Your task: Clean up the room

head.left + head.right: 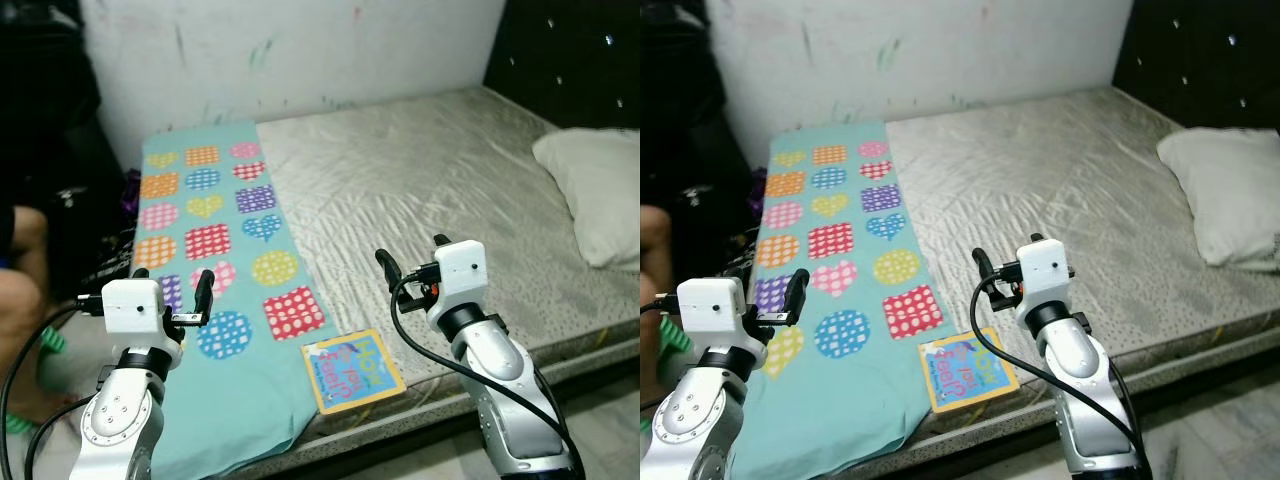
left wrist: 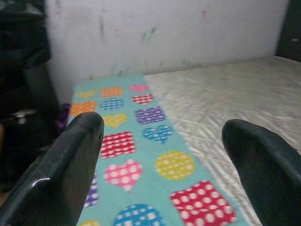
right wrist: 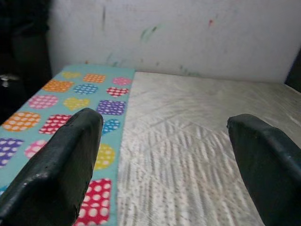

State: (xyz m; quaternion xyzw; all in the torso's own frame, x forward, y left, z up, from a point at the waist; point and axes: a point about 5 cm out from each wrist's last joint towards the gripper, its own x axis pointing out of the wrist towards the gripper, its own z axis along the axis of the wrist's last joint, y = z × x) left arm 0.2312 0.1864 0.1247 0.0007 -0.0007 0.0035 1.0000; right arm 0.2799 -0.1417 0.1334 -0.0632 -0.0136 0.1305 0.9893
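A thin children's book with a blue and yellow cover lies flat at the front edge of the bed. It rests beside a teal blanket printed with coloured hearts and circles. The blanket runs down the left side of the grey mattress and hangs over its front edge. My left gripper hovers open above the blanket's front end, one black finger showing. My right gripper is open too, raised just behind and right of the book. Neither holds anything.
A white pillow lies at the right end of the bed under a dark headboard. A marked white wall backs the bed. Dark clutter and a person's leg are on the left.
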